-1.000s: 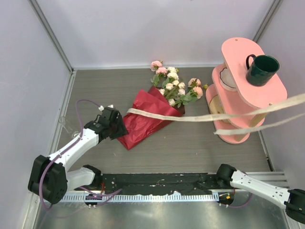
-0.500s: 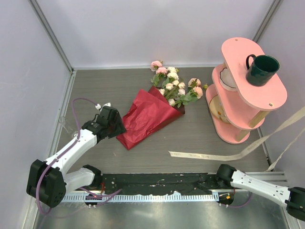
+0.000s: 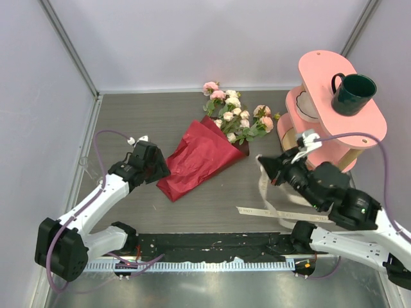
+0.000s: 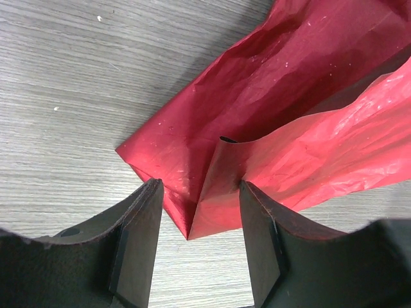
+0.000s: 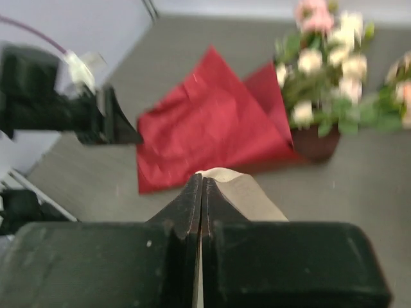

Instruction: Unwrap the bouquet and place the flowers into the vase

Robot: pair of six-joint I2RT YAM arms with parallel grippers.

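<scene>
The bouquet lies mid-table with its dark red paper (image 3: 196, 157) loosened and its pink and cream flowers (image 3: 234, 115) pointing to the back. My left gripper (image 3: 160, 172) is open at the paper's lower left corner. In the left wrist view that corner (image 4: 192, 224) sits between the fingers (image 4: 144, 218), which are not pressing on it. My right gripper (image 3: 264, 165) is shut on the cream ribbon (image 5: 241, 192). The rest of the ribbon (image 3: 276, 213) trails down onto the table. A faint clear glass shape by the left wall may be the vase (image 3: 85, 165).
A pink tiered shelf (image 3: 334, 128) stands at the right, with a dark green mug (image 3: 352, 93) on its top tier. Grey walls close the left, back and right sides. The right wrist view shows the left gripper (image 5: 106, 119) beyond the red paper (image 5: 205, 128).
The ribbon, stretched across the bouquet a second ago, has come off and hangs from my right gripper down to the table. My right arm has swung in from the right edge to the middle. The left gripper barely moved.
</scene>
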